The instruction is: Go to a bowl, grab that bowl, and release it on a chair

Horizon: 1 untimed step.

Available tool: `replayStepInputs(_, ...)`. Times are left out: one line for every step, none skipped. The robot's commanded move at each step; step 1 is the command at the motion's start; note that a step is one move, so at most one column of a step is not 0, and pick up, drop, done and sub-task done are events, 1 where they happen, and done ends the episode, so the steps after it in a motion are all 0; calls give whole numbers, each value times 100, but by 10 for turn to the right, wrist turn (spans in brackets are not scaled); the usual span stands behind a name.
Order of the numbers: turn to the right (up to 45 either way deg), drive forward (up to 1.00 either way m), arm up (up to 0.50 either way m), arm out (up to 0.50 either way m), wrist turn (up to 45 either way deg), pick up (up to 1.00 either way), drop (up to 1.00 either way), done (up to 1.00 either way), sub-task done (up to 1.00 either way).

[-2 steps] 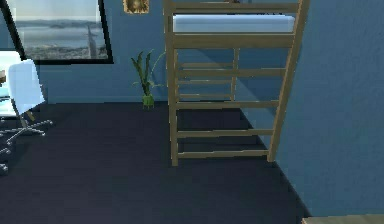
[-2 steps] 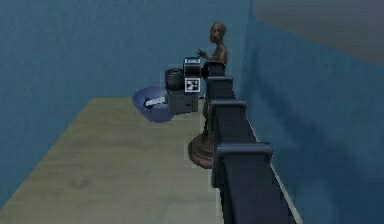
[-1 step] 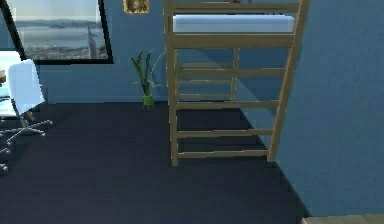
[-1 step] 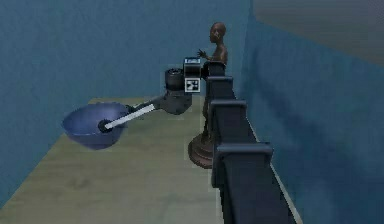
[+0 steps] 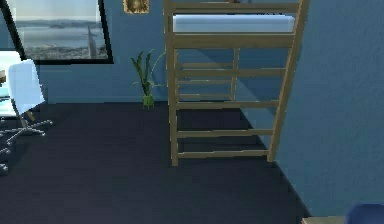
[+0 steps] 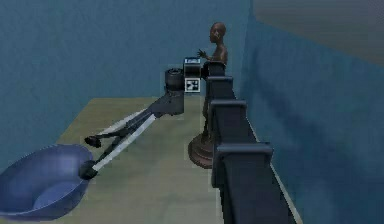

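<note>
A wide blue bowl (image 6: pixel 42 182) hangs at the far end of my gripper (image 6: pixel 91 158), low at the arm side view's left. It reaches out past the left edge of a tan tabletop (image 6: pixel 150 185), so the gripper holds the bowl. The bowl's blue rim (image 5: pixel 366 212) also peeks in at the forward view's bottom right corner. A white office chair (image 5: pixel 24 96) on a star base stands at the forward view's left, below a window.
A tall wooden loft bed (image 5: pixel 234 90) with a ladder stands ahead against the blue wall, a potted plant (image 5: pixel 148 80) to its left. Dark floor lies between me and the chair. A dark statue (image 6: pixel 215 70) on a round base stands beside the arm.
</note>
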Motion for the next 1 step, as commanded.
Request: replayStepInputs(0,0,0,0,-210,0,0,0,0)
